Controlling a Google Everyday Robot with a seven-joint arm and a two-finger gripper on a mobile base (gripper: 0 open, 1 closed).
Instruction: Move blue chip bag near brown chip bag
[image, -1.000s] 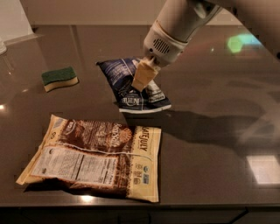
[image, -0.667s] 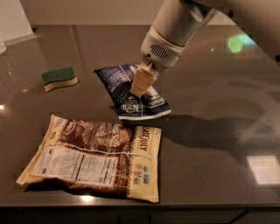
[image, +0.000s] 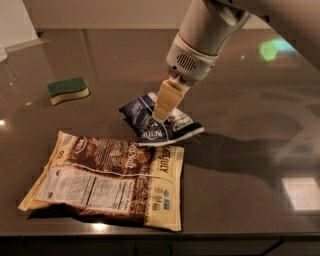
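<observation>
The blue chip bag (image: 150, 125) is small, dark navy with white panels, crumpled on the dark table just above the top right corner of the brown chip bag (image: 107, 177). The brown chip bag is large and flat with cream edges and a white nutrition label, lying at the front left. My gripper (image: 161, 116) comes down from the upper right on a white arm. Its cream fingers (image: 167, 100) are opening just above the middle of the blue bag, which touches or nearly touches the brown bag's top edge.
A green-and-yellow sponge (image: 68, 90) lies at the back left. The dark glossy table (image: 250, 150) reaches to the right and back. Its front edge (image: 225, 236) runs just below the brown bag.
My gripper has carried the blue chip bag down and toward the brown chip bag. The blue bag now lies lower and flatter against the brown bag's top edge.
</observation>
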